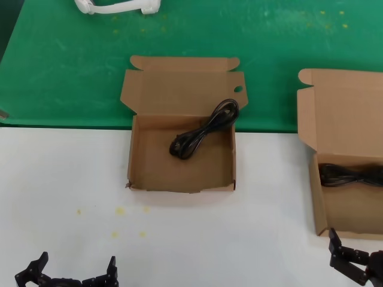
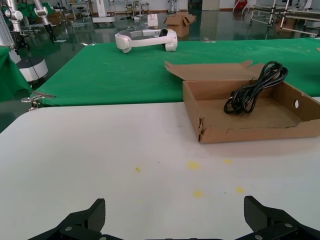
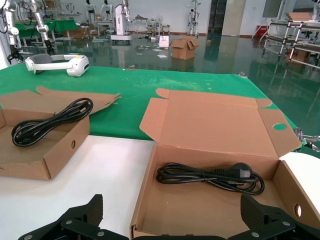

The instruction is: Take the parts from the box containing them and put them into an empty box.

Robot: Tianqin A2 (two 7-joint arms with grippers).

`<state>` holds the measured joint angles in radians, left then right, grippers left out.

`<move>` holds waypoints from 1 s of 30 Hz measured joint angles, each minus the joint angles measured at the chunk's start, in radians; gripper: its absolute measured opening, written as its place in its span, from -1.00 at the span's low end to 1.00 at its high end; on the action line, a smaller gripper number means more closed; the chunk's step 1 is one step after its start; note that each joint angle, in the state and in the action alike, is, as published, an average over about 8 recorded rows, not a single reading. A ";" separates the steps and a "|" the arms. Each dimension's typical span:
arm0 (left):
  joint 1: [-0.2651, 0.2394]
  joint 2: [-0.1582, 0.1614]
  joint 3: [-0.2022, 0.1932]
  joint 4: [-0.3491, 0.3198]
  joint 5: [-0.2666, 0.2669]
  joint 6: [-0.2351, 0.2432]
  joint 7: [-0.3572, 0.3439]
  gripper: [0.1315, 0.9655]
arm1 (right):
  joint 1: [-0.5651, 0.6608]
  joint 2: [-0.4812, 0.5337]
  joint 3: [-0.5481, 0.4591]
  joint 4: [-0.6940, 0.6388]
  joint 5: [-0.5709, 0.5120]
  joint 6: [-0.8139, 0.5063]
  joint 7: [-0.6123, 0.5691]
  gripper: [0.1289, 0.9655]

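The box with the oval lid hole and ragged front edge [image 1: 179, 186] stands open at the table's middle. One coiled black cable [image 1: 205, 128] lies in it, also seen in the left wrist view [image 2: 255, 90]. At the right edge stands the other box [image 1: 347, 119], holding another black cable [image 1: 350, 175] along its back wall [image 3: 210, 176]. My left gripper [image 1: 75, 276] is open and empty low at the front left, over bare table [image 2: 175, 212]. Just in front of the right box's front wall, my right gripper [image 1: 358, 264] is open and empty [image 3: 172, 207].
A white headset [image 1: 116, 6] lies on the green cloth [image 1: 60, 60] at the back. The white table [image 1: 60, 179] carries a few small yellow spots [image 1: 119, 210] in front of the middle box. A strip of white table separates the two boxes.
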<state>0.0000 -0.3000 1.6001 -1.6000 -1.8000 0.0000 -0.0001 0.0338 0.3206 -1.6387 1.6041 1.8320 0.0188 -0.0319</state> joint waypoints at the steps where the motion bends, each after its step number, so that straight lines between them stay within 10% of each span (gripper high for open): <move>1: 0.000 0.000 0.000 0.000 0.000 0.000 0.000 1.00 | 0.000 0.000 0.000 0.000 0.000 0.000 0.000 1.00; 30: 0.000 0.000 0.000 0.000 0.000 0.000 0.000 1.00 | 0.000 0.000 0.000 0.000 0.000 0.000 0.000 1.00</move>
<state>0.0000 -0.3000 1.6000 -1.6000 -1.8000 0.0000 0.0000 0.0338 0.3206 -1.6387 1.6041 1.8320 0.0188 -0.0321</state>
